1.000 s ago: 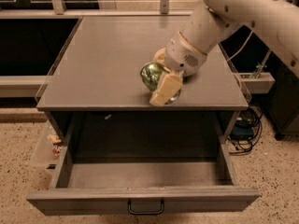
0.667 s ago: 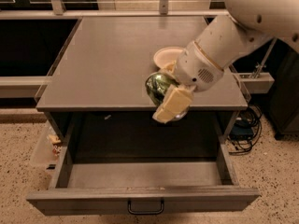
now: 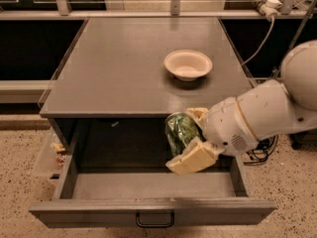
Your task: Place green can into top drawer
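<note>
The hand point(image 3: 189, 137) is clamping the can point(image 3: 179, 131) between its two cream fingers point(image 3: 194, 158). It is hanging over the open drawer point(image 3: 148, 185), toward the 3 o'clock side of the cavity and just under the bench point(image 3: 114, 68) front edge. By my reading, the step in hand is lowering and releasing. To do it well, the arm should be sinking straight down until the can is nearly touching the drawer floor, since a high drop would be risking a bounce or a roll. Because the can is sitting somewhat tilted in the grip, it will probably be tipping onto its side once freed, so drifting a little toward 9 o'clock, away from the drawer's right wall, would be giving it room. The fingers should be parting only enough to let go, and the retreat should be heading up and toward 6 o'clock so the wrist is not clipping the bench lip. The bowl point(image 3: 188, 64), at 12 o'clock from the can, is sitting well apart and playing no part. The can is looking small and glossy, with a mottled, leafy green print that is catching the light, and the lower finger is hiding its bottom end.
</note>
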Robot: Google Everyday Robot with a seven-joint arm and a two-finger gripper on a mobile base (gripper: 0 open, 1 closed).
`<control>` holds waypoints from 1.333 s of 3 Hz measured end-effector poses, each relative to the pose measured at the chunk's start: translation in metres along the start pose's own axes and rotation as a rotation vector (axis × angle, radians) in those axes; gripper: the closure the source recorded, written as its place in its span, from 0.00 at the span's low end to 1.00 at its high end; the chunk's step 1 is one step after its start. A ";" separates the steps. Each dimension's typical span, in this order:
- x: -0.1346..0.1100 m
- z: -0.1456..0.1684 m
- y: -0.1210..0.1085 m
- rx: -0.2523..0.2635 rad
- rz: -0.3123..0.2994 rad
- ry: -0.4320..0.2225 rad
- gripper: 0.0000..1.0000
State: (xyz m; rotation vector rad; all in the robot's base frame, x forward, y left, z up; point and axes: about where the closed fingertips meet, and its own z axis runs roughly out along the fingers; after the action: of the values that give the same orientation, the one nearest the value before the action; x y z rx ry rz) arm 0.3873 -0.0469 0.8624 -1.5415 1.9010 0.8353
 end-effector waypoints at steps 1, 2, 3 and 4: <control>0.038 0.020 -0.002 0.084 0.068 -0.044 1.00; 0.044 0.025 -0.012 0.136 0.082 -0.041 1.00; 0.050 0.027 -0.014 0.142 0.102 -0.032 1.00; 0.087 0.045 -0.022 0.161 0.208 -0.077 1.00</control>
State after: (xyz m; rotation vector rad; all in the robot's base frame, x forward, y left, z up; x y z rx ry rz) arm 0.3939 -0.0716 0.7655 -1.2151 2.0426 0.7945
